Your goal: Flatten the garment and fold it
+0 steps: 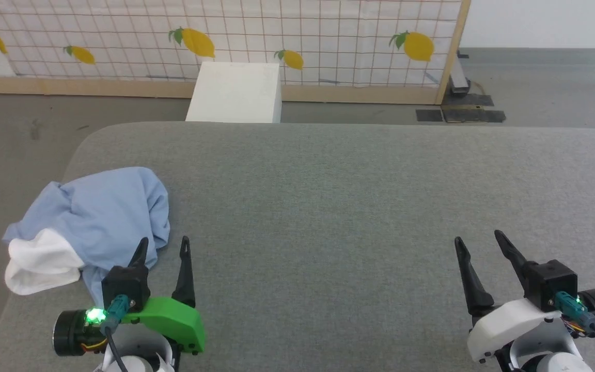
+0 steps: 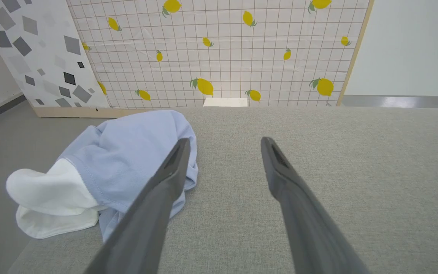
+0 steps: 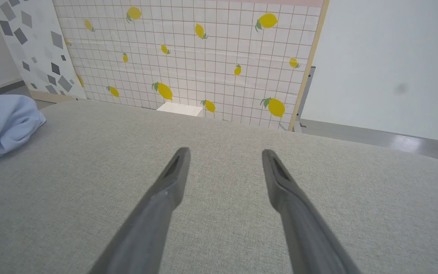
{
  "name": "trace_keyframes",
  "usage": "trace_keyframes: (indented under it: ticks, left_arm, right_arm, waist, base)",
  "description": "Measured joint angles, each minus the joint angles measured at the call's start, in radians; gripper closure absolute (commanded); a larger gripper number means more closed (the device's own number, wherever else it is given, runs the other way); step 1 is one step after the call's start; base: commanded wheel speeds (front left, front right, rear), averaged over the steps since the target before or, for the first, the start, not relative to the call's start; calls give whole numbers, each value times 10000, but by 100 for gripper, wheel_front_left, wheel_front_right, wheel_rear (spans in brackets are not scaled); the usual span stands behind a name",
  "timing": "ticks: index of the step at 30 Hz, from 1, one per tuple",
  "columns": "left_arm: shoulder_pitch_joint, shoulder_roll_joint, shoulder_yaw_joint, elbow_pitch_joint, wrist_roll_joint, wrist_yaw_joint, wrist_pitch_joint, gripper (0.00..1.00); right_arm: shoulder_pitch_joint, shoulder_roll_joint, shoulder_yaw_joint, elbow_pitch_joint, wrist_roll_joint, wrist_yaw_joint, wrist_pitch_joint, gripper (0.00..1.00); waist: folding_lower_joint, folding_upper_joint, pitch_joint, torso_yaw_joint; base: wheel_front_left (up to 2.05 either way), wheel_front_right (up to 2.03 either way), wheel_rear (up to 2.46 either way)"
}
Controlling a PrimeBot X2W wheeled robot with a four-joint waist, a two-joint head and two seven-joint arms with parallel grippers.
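Left gripper (image 1: pixel 165 239) stands released, its 2 dark fingers (image 2: pixel 158 190) spread and empty; in the head view the outer finger overlaps the near edge of the garment (image 1: pixel 106 206), and whether it touches the cloth cannot be told. Right gripper (image 1: pixel 478 236) is likewise spread and empty, well apart from the garment, over the bare grey padded surface (image 1: pixel 354 196). Garment position: crumpled in 1 heap at the left edge of that surface, just beyond the left gripper, with a white inner panel (image 1: pixel 39 263) turned out on its near-left side. Judged from its folds, the fabric is light, soft and limp; expect it to drape, bunch and drag. Recommended hold: pinch 1 layer at the stitched blue hem (image 2: pixel 89 182) beside the white panel, not the bulk of the heap. Beyond the surface stand a white box (image 1: pixel 235 90) and a lemon-print screen (image 1: pixel 328 31)
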Motion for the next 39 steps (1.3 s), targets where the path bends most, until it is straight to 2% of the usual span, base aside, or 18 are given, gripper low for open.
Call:
trace_keyframes:
  ticks: [39]
  left_arm:
    - [-7, 90, 69, 405, -698, 732, -803, 0]
  right_arm:
    - [-375, 2, 75, 552, 184, 0, -627, 0]
  waist:
    - [0, 0, 2, 2189]
  base:
    - [0, 0, 0]
